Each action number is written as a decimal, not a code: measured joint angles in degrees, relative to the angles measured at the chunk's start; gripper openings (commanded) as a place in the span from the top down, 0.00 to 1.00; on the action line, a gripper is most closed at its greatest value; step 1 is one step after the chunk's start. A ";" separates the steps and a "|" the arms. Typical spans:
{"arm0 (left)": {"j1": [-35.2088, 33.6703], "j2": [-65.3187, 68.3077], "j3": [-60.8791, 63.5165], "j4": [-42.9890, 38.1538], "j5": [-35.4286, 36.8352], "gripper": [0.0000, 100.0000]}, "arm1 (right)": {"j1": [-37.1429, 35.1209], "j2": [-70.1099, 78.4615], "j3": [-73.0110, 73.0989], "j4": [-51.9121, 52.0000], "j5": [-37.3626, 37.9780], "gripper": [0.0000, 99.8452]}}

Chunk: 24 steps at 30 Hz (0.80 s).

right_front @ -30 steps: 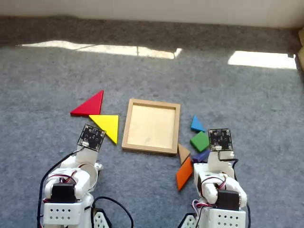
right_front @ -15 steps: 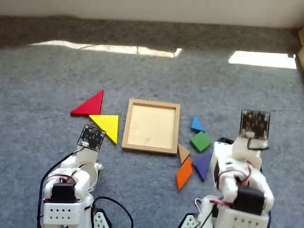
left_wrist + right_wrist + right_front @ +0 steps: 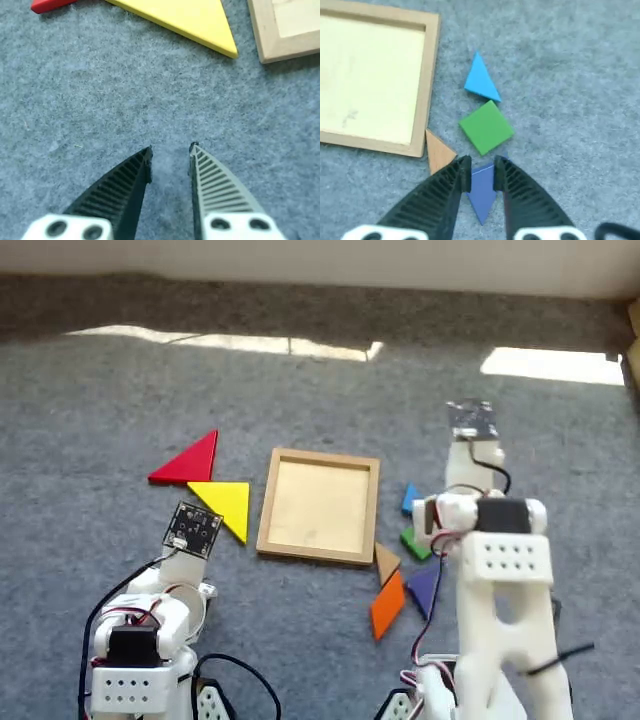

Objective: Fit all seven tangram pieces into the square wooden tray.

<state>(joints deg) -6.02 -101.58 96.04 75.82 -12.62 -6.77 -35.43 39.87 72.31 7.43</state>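
High view: square wooden tray (image 3: 267,502) on fuzzy grey carpet (image 3: 120,390); flat yellow triangle (image 3: 228,502) beside it; ribbed left gripper (image 3: 170,154) and right gripper (image 3: 481,172) both slightly apart.

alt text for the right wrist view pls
The right gripper, jaws slightly apart, hangs over a purple triangle on grey carpet. Past it lie a green square, a blue triangle and a tan triangle, beside the square wooden tray.

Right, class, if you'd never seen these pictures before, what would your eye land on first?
The pale square wooden tray in the middle of the grey carpet stands out, with a red triangle and a yellow triangle bright on its left. On its right, the right arm stands tall above a cluster of small coloured pieces.
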 measured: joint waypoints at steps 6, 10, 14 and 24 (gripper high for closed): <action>0.00 0.00 0.00 0.00 0.00 0.87 | -6.68 15.12 -5.36 -3.16 1.58 0.78; 0.00 0.00 0.00 0.00 0.00 0.87 | -7.38 24.44 -8.97 -6.24 7.30 0.78; 0.00 0.00 0.00 0.00 0.00 0.87 | -7.21 31.91 -12.31 -8.97 11.25 0.78; 0.00 0.00 0.00 0.00 0.00 0.87 | -5.89 42.90 -17.93 -10.64 16.44 0.78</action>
<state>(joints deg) -6.02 -101.58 96.04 75.82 -12.62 -12.66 7.47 21.93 61.67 23.87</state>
